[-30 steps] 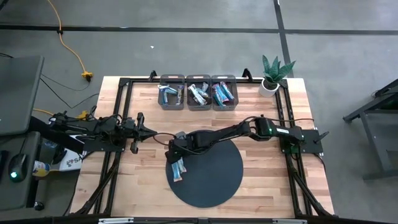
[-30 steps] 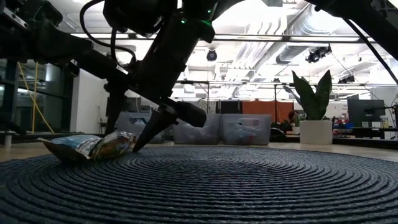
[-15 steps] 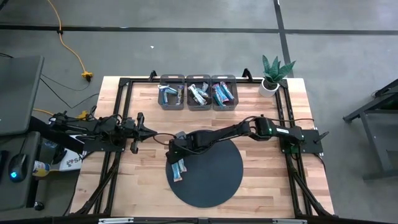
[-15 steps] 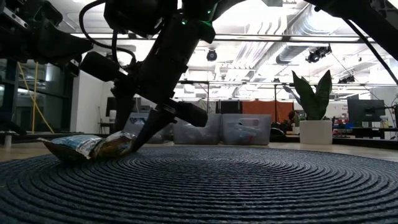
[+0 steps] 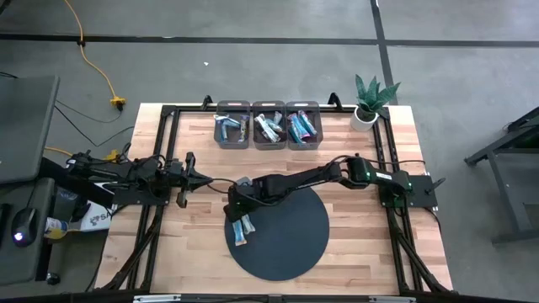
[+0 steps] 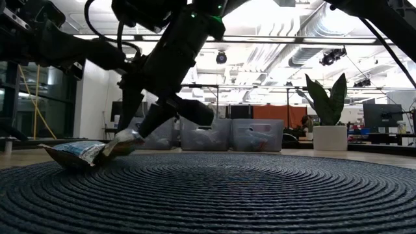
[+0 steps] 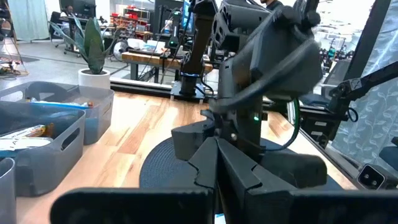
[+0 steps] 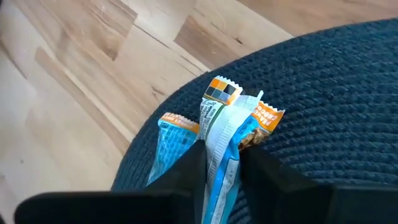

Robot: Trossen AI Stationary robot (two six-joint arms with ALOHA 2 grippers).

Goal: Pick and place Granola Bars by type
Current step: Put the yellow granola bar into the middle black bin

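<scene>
Overhead and wrist views, read from left to right. At the far left the left gripper (image 5: 195, 178) is parked above bare wood beside the mat, its fingers drawn together to a point with nothing between them; it is well apart from the work.

Next comes the dark round mat (image 5: 290, 240), on whose left edge two Granola Bars (image 5: 243, 227) are seen lying side by side, both light blue with orange ends. The right gripper (image 5: 237, 207) is set directly over their upper ends. In the right wrist view its fingers (image 8: 186, 171) are seen pinching the upper part of the nearer blue bar (image 8: 221, 146), narrowed onto the wrapper; the second blue bar (image 8: 169, 140) lies just beside it, touching or nearly so. In the low view the gripped end (image 6: 125, 138) is seen tilted up off the mat.

The long axis of the held bar is seen running straight out from the claw, between the fingers, so the grip is judged to cross the bar's short width.

Farther back, the three grey bins (image 5: 269, 125) are seen along the table's far edge, behind the claw; a lift and a carry away from the mat toward them is judged to be required, the right arm being much the nearer.
</scene>
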